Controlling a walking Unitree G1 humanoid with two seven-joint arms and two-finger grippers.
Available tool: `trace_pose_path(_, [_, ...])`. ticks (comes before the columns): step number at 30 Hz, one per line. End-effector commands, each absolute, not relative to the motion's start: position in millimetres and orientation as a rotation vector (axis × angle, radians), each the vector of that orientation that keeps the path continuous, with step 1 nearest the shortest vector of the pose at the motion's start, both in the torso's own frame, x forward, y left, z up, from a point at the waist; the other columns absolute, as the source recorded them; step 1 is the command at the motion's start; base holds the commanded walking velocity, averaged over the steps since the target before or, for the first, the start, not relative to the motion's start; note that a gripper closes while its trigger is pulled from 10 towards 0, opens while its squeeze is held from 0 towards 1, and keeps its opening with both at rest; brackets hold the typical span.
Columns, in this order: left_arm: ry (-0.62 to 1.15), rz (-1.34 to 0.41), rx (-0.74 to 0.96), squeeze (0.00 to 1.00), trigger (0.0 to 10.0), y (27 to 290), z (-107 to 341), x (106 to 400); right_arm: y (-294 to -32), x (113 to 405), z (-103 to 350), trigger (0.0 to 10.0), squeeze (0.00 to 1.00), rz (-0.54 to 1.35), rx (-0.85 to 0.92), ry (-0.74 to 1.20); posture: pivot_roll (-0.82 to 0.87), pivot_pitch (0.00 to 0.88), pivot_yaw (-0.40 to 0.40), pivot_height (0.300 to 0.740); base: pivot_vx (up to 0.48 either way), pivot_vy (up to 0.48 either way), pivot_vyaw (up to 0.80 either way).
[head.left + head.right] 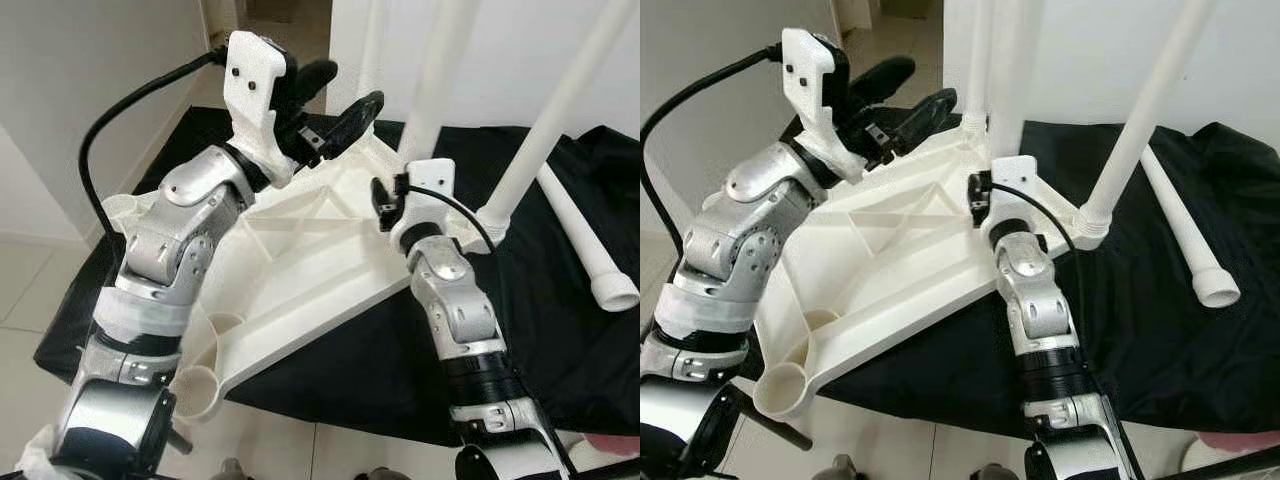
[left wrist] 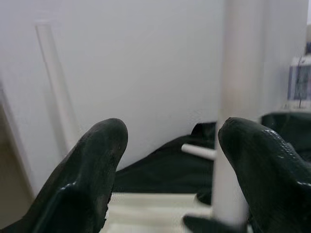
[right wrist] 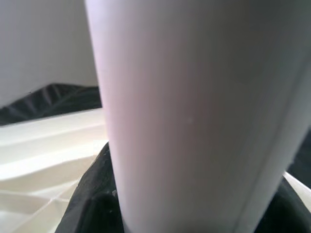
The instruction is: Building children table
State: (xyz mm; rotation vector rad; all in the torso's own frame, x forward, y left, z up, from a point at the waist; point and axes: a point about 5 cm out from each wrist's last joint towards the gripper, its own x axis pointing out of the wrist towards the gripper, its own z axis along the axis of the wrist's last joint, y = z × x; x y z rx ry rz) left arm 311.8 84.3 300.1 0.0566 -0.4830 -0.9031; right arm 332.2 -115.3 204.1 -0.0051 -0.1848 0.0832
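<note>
I see the upturned white plastic tabletop (image 1: 300,270) on the black cloth (image 1: 560,330), overhanging its near edge. My right claw (image 1: 985,195) pinches an upright white tube leg (image 1: 435,80); left claw (image 1: 335,95) spread. Pulling sideways would move only the leg.

Home room, white walls (image 1: 80,60), tiled floor (image 1: 30,290), doorway

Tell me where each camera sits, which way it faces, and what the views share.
Left eye: head, looking down at the upturned white tabletop on the black cloth; both silver arms show.
Right eye: the same scene, shifted.
Left wrist: along the left gripper's open fingers toward a wall and an upright white leg.
Right wrist: pressed close to that leg.
Shared: leg, tabletop, cloth.
</note>
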Motion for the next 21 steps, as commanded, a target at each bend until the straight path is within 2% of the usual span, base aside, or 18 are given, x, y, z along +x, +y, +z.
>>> trace_pose_path(1, [-0.476, -0.886, 0.076, 0.0, 10.0, 89, 297, 314, -117, 330, 207, 10.0, 0.0, 0.072, 0.011, -0.208, -0.03, 0.0, 0.018, 0.74, 0.0, 0.0, 0.0])
trace_pose_path(9, [-0.397, -0.755, 0.066, 0.0, 10.0, 109, 279, 328, -125, 320, 210, 10.0, 0.0, 0.055, 0.025, -0.261, -0.05, 0.0, 0.021, 0.74, 0.0, 0.0, 0.0])
trace_pose_path(12, [-0.251, -0.692, 0.057, 0.0, 10.0, 126, 251, 340, -129, 310, 206, 10.0, 0.0, 0.064, -0.005, -0.279, -0.07, 0.0, 0.038, 0.74, 0.0, 0.0, 0.0])
trace_pose_path(16, [-0.226, -0.689, 0.064, 0.0, 10.0, 128, 246, 341, -129, 308, 205, 10.0, 0.0, 0.065, -0.014, -0.282, -0.07, 0.0, 0.038, 0.74, 0.0, 0.0, 0.0])
trace_pose_path(21, [-0.114, -0.61, 0.132, 0.0, 10.0, 140, 219, 347, -133, 300, 206, 10.0, 0.0, 0.057, 0.004, -0.298, -0.08, 0.0, 0.05, 0.74, 0.0, 0.0, 0.0])
